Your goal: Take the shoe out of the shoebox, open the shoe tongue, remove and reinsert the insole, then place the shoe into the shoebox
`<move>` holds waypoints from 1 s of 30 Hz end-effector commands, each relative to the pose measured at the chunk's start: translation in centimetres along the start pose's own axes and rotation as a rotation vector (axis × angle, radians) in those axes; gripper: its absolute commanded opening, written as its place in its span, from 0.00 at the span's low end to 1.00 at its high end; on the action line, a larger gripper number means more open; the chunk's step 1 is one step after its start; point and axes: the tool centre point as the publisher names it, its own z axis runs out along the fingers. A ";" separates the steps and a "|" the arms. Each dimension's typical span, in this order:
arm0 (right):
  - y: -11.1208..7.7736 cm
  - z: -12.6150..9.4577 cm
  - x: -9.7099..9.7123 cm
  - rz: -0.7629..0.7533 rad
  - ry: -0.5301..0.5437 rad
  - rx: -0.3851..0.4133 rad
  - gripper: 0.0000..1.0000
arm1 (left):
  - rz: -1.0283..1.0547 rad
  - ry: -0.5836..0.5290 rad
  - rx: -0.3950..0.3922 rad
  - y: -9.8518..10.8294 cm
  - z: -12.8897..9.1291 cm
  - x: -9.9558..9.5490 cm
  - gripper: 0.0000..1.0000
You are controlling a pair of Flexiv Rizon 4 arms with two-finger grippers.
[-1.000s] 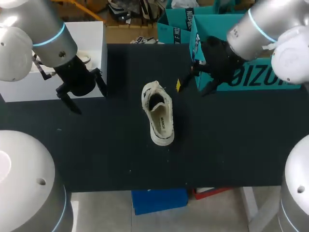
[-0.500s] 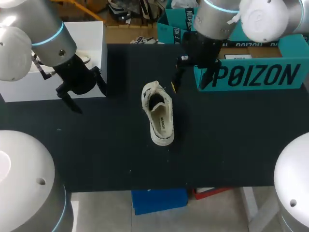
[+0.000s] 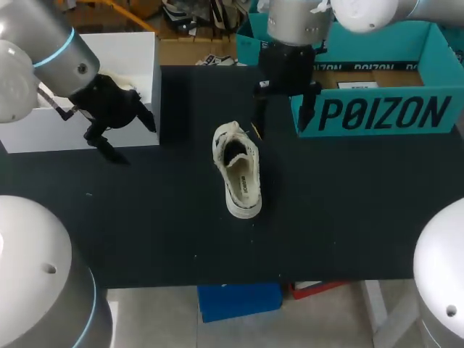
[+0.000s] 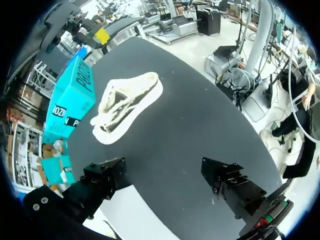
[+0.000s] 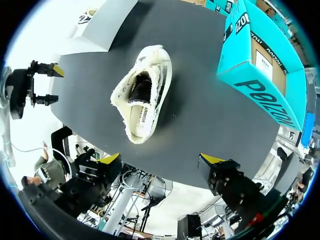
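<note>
Right claw [image 3: 280, 122], apart and empty, hangs beside the shoe [image 3: 238, 170] lying mid-desk [image 3: 145, 217], and should pinch only the tongue while the left claw [image 3: 129, 138], also apart, steadies the sole.

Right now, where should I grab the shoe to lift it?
I'd pinch the shoe across its side walls near the heel, with the right gripper coming straight down. It stands sole-down with the opening upward, so both rims are exposed.

shoe [image 3: 236, 170] on table [image 3: 348, 217] middle | shoebox [image 3: 380, 114] right-behind it, apart | seemingly at table edge
</note>
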 end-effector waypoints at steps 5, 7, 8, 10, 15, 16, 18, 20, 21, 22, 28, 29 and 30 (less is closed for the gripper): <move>0.2 0.0 0.1 0.000 -0.001 0.008 1.00 | -0.064 -0.108 0.096 0.6 0.6 0.6 1.00; 0.2 0.0 0.1 0.000 -0.001 0.008 1.00 | -0.077 -0.135 0.133 0.7 0.7 0.5 1.00; 0.2 0.0 0.1 0.000 -0.001 0.008 1.00 | -0.084 -0.138 0.135 0.7 0.7 0.4 1.00; 0.2 0.0 0.1 0.000 -0.001 0.008 1.00 | -0.086 -0.142 0.138 0.7 0.8 0.4 1.00; 0.2 0.0 0.1 0.000 -0.001 0.008 1.00 | -0.083 -0.132 0.158 0.6 0.9 0.3 1.00; 0.2 0.0 0.1 0.000 -0.001 0.008 1.00 | -0.083 -0.132 0.158 0.6 0.9 0.3 1.00; 0.2 0.0 0.1 0.000 -0.001 0.008 1.00 | -0.083 -0.132 0.158 0.6 0.9 0.3 1.00; 0.2 0.0 0.1 0.000 -0.001 0.008 1.00 | -0.083 -0.132 0.158 0.6 0.9 0.3 1.00; 0.2 0.0 0.1 0.000 -0.001 0.008 1.00 | -0.083 -0.132 0.158 0.6 0.9 0.3 1.00; 0.2 0.0 0.1 0.000 -0.001 0.008 1.00 | -0.083 -0.132 0.158 0.6 0.9 0.3 1.00; 0.2 0.0 0.1 0.000 -0.001 0.008 1.00 | -0.083 -0.132 0.158 0.6 0.9 0.3 1.00; 0.2 0.0 0.1 0.000 -0.001 0.008 1.00 | -0.083 -0.132 0.158 0.6 0.9 0.3 1.00; 0.2 0.0 0.1 0.000 -0.001 0.008 1.00 | -0.083 -0.132 0.158 0.6 0.9 0.3 1.00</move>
